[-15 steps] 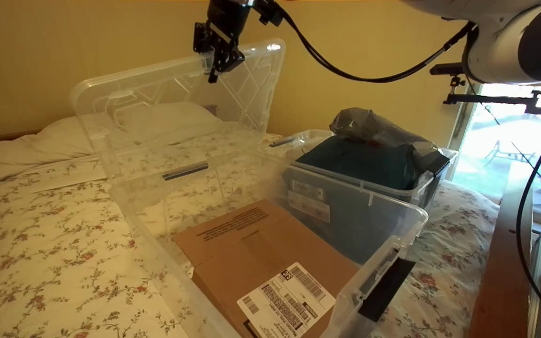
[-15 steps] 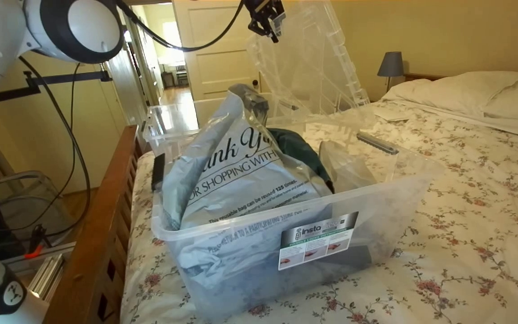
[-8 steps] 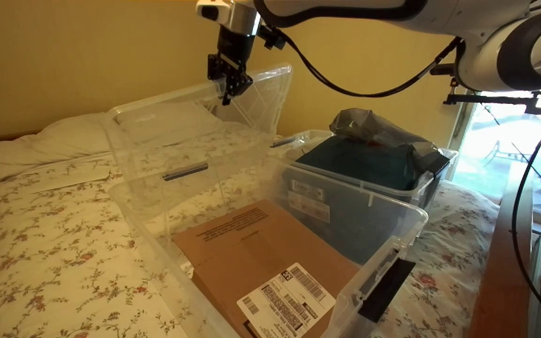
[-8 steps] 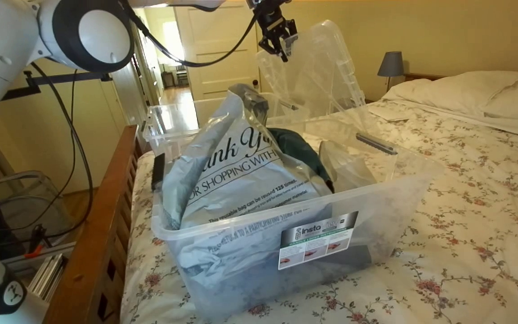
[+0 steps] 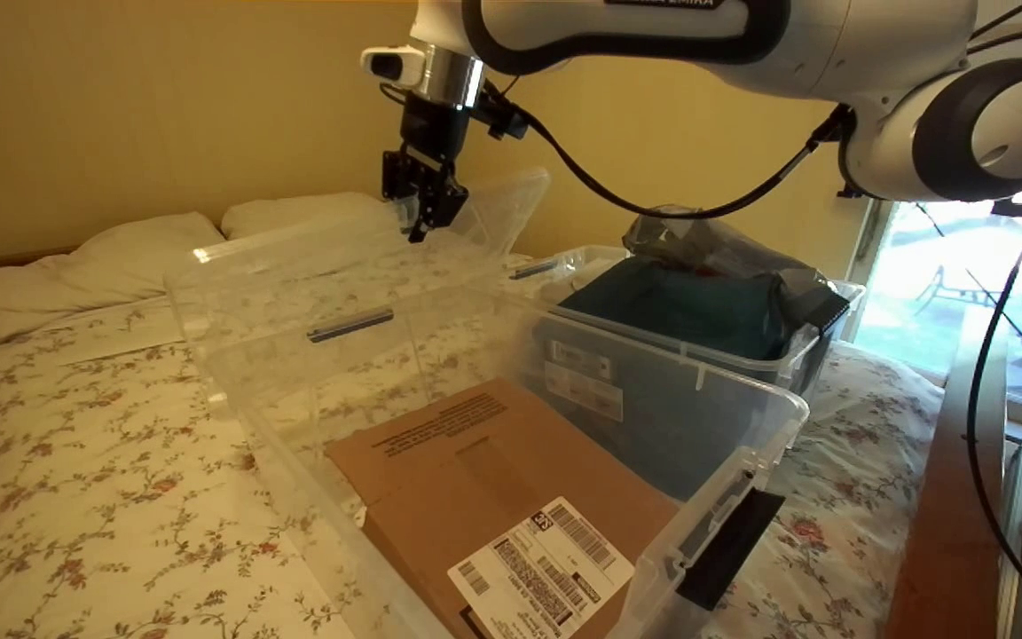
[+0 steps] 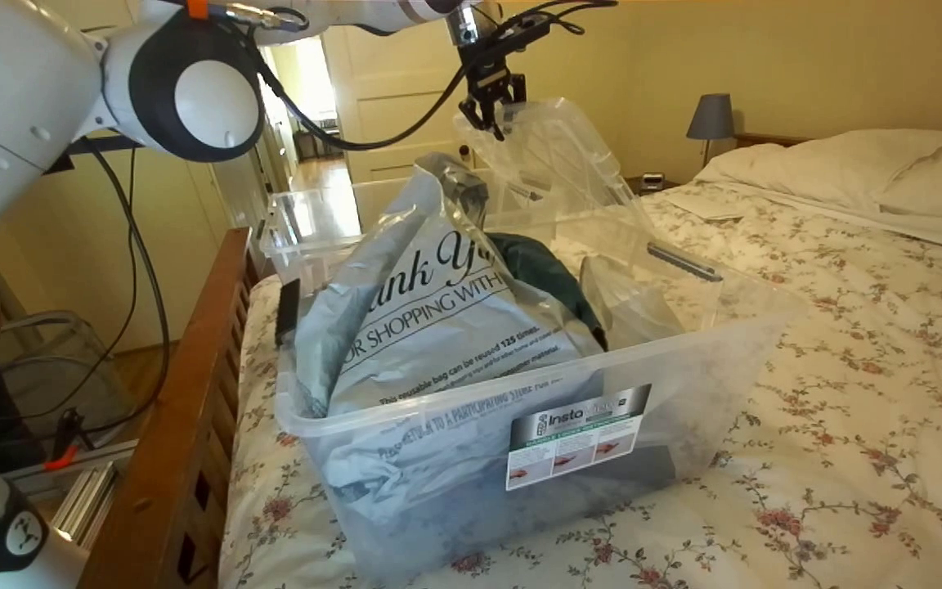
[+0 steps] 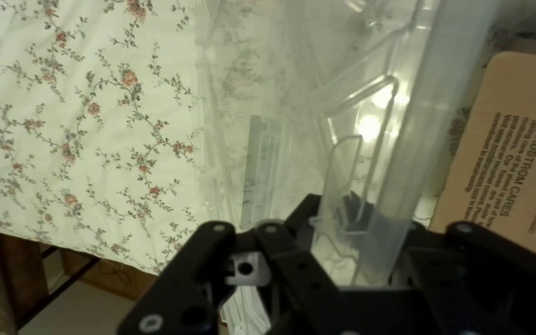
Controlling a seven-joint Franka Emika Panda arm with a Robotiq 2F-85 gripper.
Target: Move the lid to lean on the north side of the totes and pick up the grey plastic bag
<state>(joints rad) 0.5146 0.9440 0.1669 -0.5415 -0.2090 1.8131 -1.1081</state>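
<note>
The clear plastic lid [image 5: 498,213] is held tilted above the far end of a clear tote [image 5: 782,406] with a cardboard box in it. The lid also shows in an exterior view [image 6: 557,147] and in the wrist view [image 7: 440,93]. My gripper [image 5: 415,218] is shut on the lid's upper edge, with a finger on each side, as the wrist view [image 7: 361,225] shows. Where the lid's lower edge rests is hard to tell through the clear plastic. The grey plastic bag [image 6: 430,327] lies over a dark green item in the second clear tote [image 6: 438,532], away from my gripper; it shows in both exterior views [image 5: 697,235].
The cardboard box [image 5: 520,497] lies inside its tote. Both totes stand side by side on a bed with a floral cover [image 5: 76,479]. A wooden rail [image 6: 185,393] edges the bed. Pillows [image 5: 85,275] lie by the wall, and a lamp [image 6: 712,116] stands beyond.
My gripper has moved down with the lid in it, and the lid's upper edge is lower and tilted further over. The bag and the totes have not moved.
</note>
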